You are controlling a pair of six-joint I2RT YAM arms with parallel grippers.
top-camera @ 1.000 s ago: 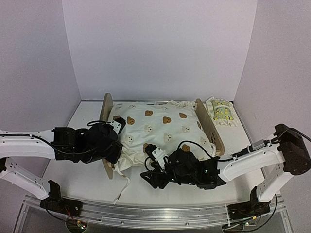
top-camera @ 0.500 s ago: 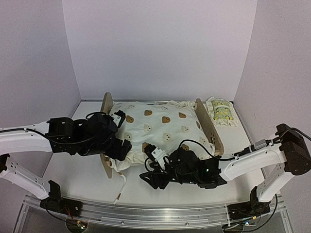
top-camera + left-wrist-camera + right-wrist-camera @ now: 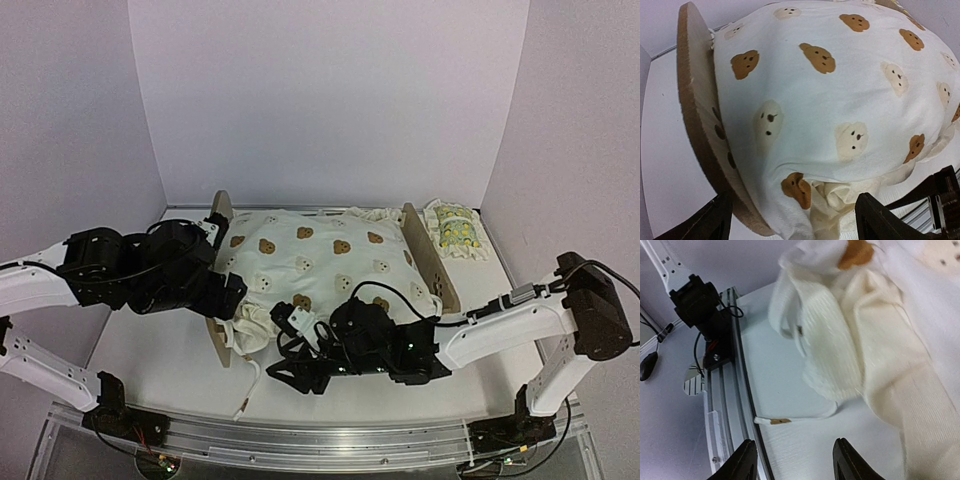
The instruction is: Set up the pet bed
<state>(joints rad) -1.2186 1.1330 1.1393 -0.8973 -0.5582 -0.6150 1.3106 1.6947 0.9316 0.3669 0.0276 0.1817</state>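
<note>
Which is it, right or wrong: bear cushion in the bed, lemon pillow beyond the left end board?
Wrong in one respect: the top view shows the pillow beyond the right end board, not the left. The cushion is in the bed.

No text, no labels — nothing legible

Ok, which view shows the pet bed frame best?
Top external: the pet bed shows both arched end boards, with the cushion between them. Left wrist shows one end board close up; right wrist shows only cushion fabric, no frame.
</note>
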